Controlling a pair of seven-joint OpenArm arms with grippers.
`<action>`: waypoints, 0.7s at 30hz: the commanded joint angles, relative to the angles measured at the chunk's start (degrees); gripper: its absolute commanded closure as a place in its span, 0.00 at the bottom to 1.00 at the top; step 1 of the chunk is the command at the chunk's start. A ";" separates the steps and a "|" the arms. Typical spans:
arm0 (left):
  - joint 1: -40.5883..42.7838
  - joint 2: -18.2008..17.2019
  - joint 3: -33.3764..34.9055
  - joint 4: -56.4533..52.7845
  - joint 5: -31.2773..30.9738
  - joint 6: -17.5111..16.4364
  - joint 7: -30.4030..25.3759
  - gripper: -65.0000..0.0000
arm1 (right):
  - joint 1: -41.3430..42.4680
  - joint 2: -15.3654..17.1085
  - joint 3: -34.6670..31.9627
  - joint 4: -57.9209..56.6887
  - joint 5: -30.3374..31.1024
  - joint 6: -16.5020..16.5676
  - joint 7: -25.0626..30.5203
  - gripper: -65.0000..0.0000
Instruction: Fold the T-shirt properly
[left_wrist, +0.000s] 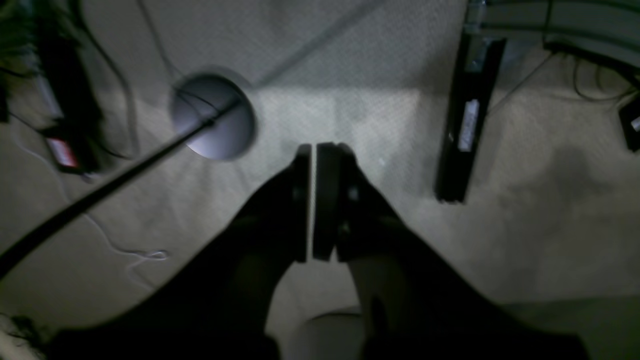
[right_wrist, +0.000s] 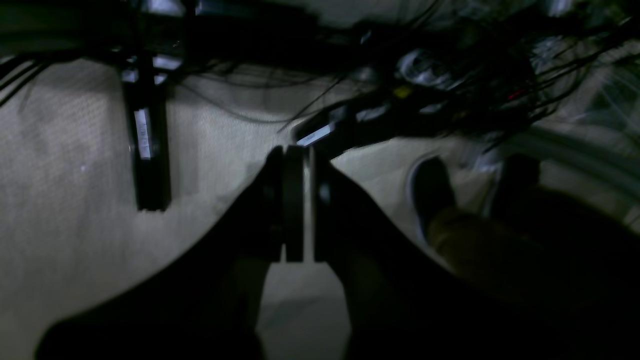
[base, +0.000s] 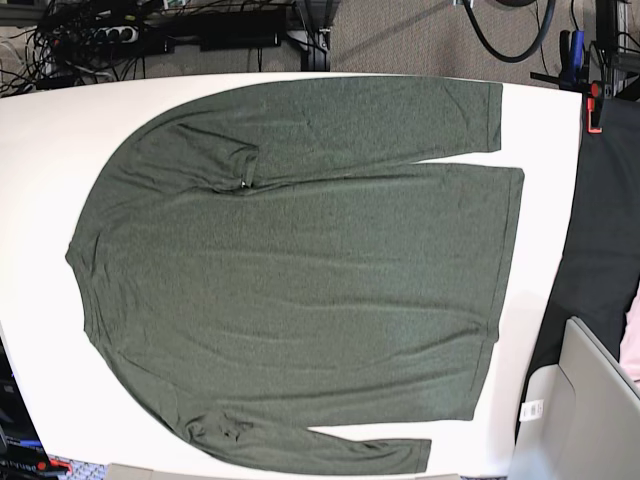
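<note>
The T-shirt (base: 300, 270) lies flat across the white tabletop (base: 40, 130), sleeves along its body. It looks thin, soft and limp, so pinch a hem corner or sleeve cuff. Both left gripper (left_wrist: 312, 200) and right gripper (right_wrist: 297, 202) have jaws together, empty.

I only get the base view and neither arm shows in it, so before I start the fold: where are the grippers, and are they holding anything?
Observer: The left gripper is shut and empty, hanging over carpet floor, not the table.
Operator: And the right one?
Observer: The right gripper is shut too, nothing between its fingers, also above floor.
Operator: Anything near it I should know about?
Observer: Its wrist view shows a person's shoe on the floor just beside it, under a tangle of cables.
Operator: So the T-shirt is untouched?
Observer: Yes, the T-shirt lies spread flat, no arm over it.
</note>
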 joint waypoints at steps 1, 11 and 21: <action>3.10 -0.52 -0.12 3.72 0.07 -0.01 -1.29 1.00 | -2.75 0.86 0.21 4.05 0.08 -0.07 1.68 1.00; 14.27 -0.70 -4.16 28.60 -3.97 -0.01 2.84 1.00 | -19.46 5.43 2.84 32.53 0.08 -0.51 1.59 1.00; 20.69 -3.07 -8.21 53.75 -16.02 -0.10 10.14 1.00 | -25.26 5.08 12.25 54.07 0.08 -0.42 -9.31 1.00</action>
